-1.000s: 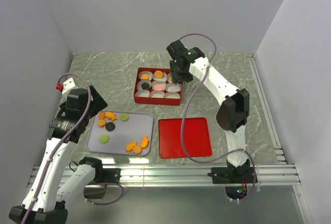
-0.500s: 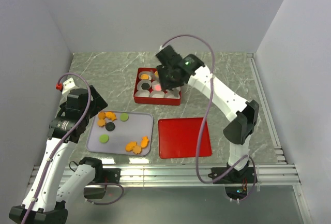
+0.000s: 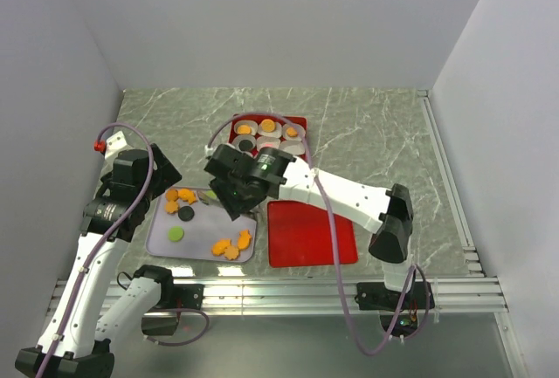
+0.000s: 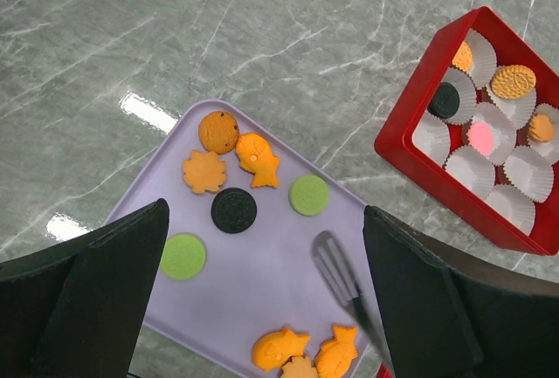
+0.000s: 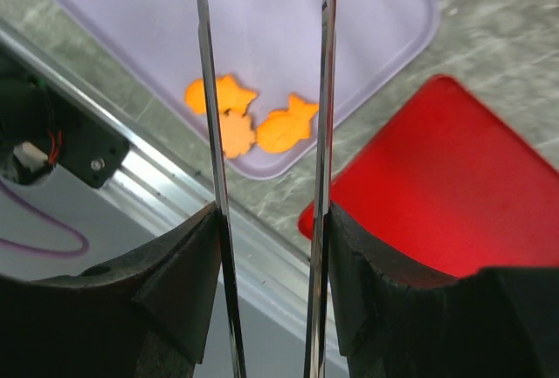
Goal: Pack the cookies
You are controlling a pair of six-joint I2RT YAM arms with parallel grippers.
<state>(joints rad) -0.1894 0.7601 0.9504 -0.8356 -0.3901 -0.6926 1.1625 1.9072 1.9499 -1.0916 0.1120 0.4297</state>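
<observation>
Several cookies lie on the lavender tray (image 3: 206, 223): an orange cluster (image 4: 229, 149), a black disc (image 4: 234, 210), two green discs (image 4: 309, 195) and orange fish shapes (image 5: 284, 129) at the near edge. More cookies (image 4: 513, 81) sit in white paper cups inside the red box (image 4: 410, 161). My right gripper (image 5: 266, 221) is half open around metal tongs (image 5: 210, 134), holding them over the tray's right half. The tongs' tip (image 4: 336, 264) hovers near a green disc. My left gripper (image 4: 262, 308) stands open above the tray's left part, holding nothing.
A flat red lid (image 3: 312, 231) lies right of the tray. The right arm (image 3: 341, 195) stretches across the lid and hides part of the red box (image 3: 297, 121). An aluminium rail (image 3: 279, 291) runs along the near table edge. Grey walls enclose the table.
My right arm has swung from above the red box down and left to over the tray, carrying the tongs. The left arm has not moved.
</observation>
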